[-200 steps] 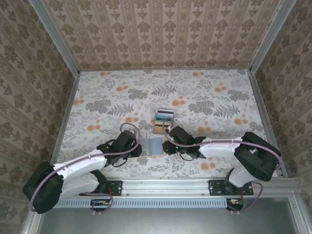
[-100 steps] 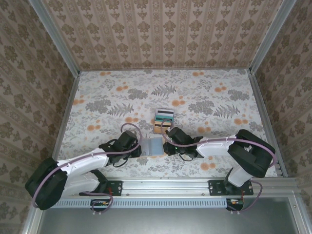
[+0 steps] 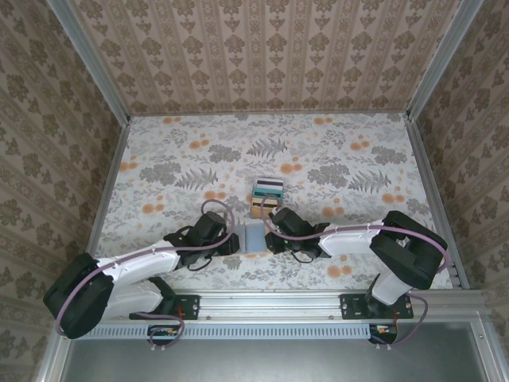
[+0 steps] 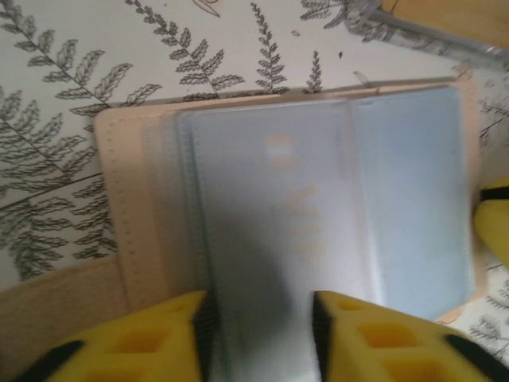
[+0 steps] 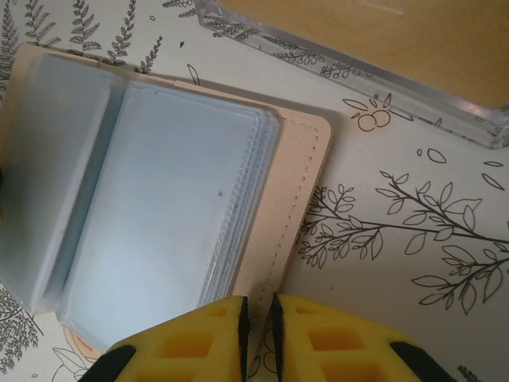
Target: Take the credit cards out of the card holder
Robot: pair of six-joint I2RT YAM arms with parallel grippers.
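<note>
Holder [image 3: 253, 237] lies open on the counter [image 3: 358, 159] just ahead of the arm bases, sleeves facing up. Right fingers [image 5: 235, 322] are clenched on its tan cover edge, apparently to pin it flat. Left fingers [image 4: 179, 330] stand released, astride a clear sleeve; whether a card sits inside cannot be told. Just beyond the holder, cards [image 3: 268, 189] lie stacked, teal above orange-tan, out of the working zone.

Your left gripper [image 4: 253, 318] points toward 3 o'clock, jaws parted; your right gripper [image 5: 258, 314] points toward 9 o'clock, pinching the card holder [image 5: 296, 171].
</note>
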